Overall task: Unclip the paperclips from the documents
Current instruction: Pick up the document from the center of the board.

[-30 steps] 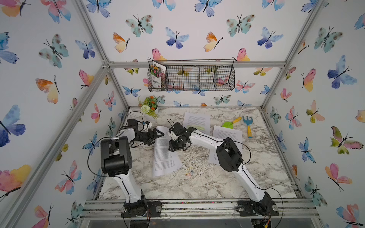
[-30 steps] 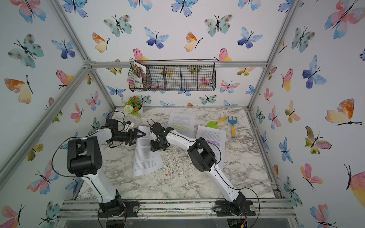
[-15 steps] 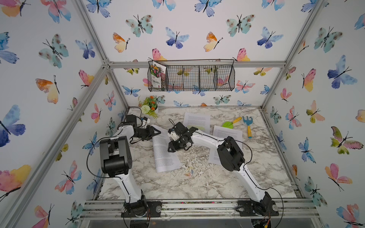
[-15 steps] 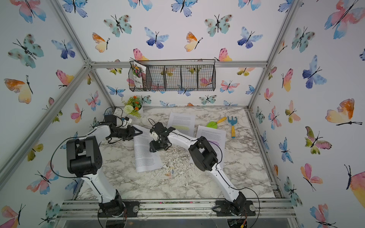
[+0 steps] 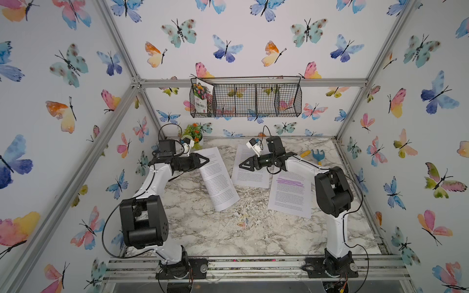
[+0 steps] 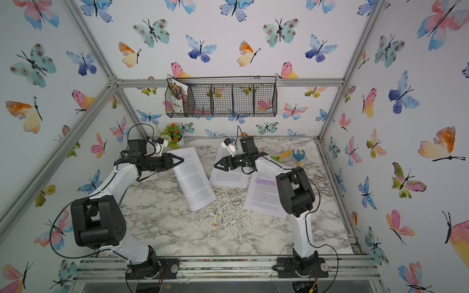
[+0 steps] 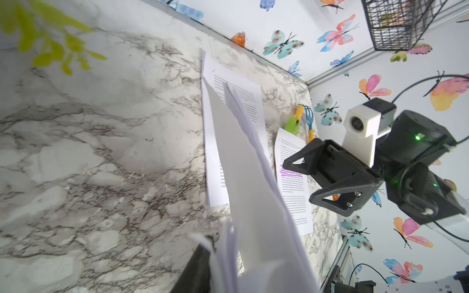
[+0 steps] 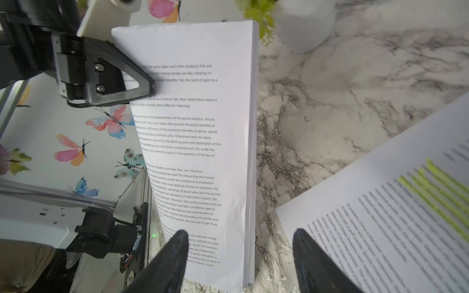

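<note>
Left hand (image 5: 206, 160) closed on edge of unhighlighted document (image 5: 218, 181), right hand (image 5: 241, 166) spread empty, yellow-green highlighting (image 8: 436, 185) beside it shown only in right wrist view

Left arm (image 5: 152, 182), right arm (image 5: 302, 165): white link shells, bulky black joint housings (image 5: 143, 223). Thin black cables (image 5: 102, 236) loop along links. White wrist camera block (image 7: 363, 126), round dark lens. Jaws black, open triangular frames, silver screws (image 8: 101, 88). Green status lights (image 7: 417, 137). Black base mounts (image 5: 177, 270).
</note>
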`<action>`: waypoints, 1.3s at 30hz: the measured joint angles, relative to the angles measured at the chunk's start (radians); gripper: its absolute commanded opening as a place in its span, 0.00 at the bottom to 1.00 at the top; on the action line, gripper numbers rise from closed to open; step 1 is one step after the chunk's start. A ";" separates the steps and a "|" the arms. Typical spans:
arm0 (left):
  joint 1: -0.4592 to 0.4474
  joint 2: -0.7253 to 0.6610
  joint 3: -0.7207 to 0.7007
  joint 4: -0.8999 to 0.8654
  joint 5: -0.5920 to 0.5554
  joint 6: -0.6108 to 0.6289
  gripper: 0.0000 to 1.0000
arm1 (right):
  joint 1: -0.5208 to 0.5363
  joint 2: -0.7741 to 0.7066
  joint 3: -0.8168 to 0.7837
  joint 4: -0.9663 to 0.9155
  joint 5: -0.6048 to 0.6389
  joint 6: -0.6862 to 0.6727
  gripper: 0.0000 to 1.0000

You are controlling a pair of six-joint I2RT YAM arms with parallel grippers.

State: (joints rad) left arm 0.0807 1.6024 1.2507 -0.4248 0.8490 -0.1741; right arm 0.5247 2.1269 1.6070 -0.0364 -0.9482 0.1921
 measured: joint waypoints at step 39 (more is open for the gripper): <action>-0.138 -0.051 0.096 -0.016 0.107 0.005 0.34 | 0.022 0.291 0.041 1.216 -0.376 0.663 0.87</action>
State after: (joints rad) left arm -0.0574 1.5513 1.3464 -0.4404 0.9562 -0.1692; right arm 0.5468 2.4176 1.6482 1.1797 -1.3243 0.8547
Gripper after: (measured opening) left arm 0.335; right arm 0.869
